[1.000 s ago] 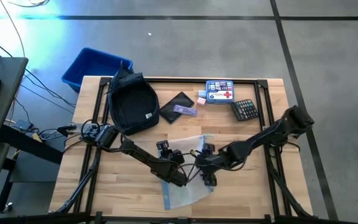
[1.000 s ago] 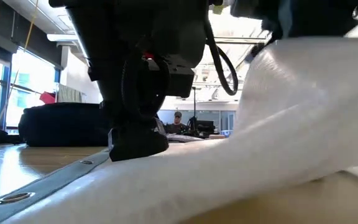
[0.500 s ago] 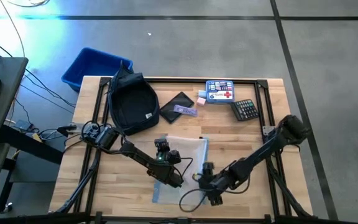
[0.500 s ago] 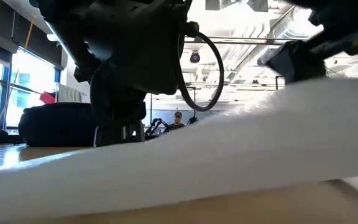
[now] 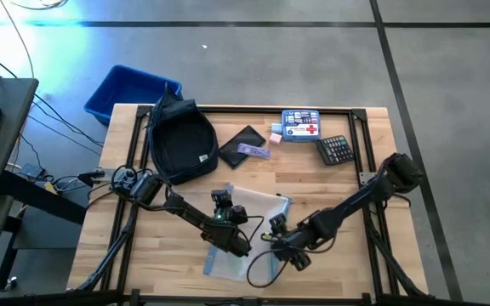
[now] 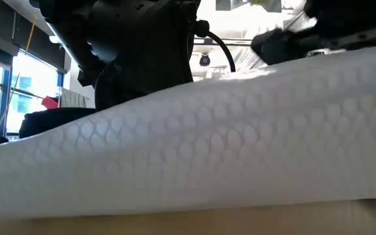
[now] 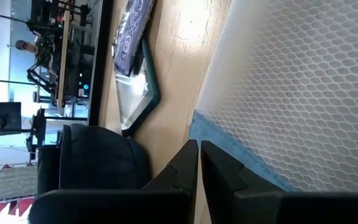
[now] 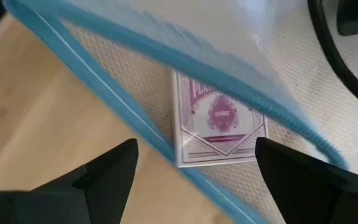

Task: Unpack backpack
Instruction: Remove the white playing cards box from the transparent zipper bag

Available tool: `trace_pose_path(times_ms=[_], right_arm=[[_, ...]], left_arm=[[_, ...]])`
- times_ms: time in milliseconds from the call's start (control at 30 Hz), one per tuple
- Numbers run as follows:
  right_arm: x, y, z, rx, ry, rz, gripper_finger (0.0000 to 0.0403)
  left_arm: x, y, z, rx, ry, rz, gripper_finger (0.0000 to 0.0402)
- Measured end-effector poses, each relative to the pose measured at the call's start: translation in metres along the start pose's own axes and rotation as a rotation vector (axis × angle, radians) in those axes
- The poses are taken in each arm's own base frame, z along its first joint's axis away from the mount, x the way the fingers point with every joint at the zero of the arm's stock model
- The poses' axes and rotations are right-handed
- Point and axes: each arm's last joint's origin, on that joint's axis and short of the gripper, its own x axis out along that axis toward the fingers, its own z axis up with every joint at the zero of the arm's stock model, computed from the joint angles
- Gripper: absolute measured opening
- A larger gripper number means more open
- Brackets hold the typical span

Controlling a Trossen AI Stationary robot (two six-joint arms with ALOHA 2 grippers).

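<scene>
The dark navy backpack (image 5: 181, 140) lies on its back at the table's far left, with no gripper on it. A translucent mesh pouch with blue hems (image 5: 258, 204) lies in the near middle and rises across the low view (image 6: 207, 156). Its mouth gapes, and inside it lies a purple card deck (image 8: 219, 121). My left gripper (image 5: 232, 245) is shut at the pouch's blue-hemmed corner. My right gripper (image 8: 197, 186) hangs open above the pouch mouth, one finger on each side of the deck, touching nothing. My left gripper is shut at the pouch's blue-hemmed corner (image 7: 197, 124), where the hem runs in behind its fingertips (image 7: 191, 155). The fingers hide the contact itself, so one layer or several cannot be told. They come in slanting downward. The pouch stands raised beside them, its lower side on the table.
Along the far edge lie a black flat case (image 5: 241, 138) with a purple pack (image 5: 254, 151) on it, a blue first-aid box (image 5: 300, 124) and a calculator (image 5: 336, 150). A blue bin (image 5: 126, 92) stands off the far left corner. A person (image 7: 23, 46) sits beyond the table.
My right gripper has drawn back toward the table's near edge, sunk a little and rolled about its own axis, staying open. My left gripper has risen a little, shifted slightly and turned, staying shut. The pouch has risen in the low view, and its near end has swung toward the table's left.
</scene>
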Motion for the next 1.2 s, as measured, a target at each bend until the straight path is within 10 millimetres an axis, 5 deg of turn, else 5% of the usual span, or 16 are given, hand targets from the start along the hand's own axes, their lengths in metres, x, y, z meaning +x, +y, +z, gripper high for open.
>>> trace_pose_path(times_ms=[233, 1200], right_arm=[[0.005, -0.017, 0.0, -0.013, -0.077, 0.037, 0.0312], [0.068, -0.023, -0.011, 0.04, -0.009, 0.004, 0.0313]], left_arm=[[0.0, 0.0, 0.0, -0.01, 0.001, -0.003, 0.0], [0.0, -0.001, 0.002, -0.032, -0.004, -0.017, 0.0]])
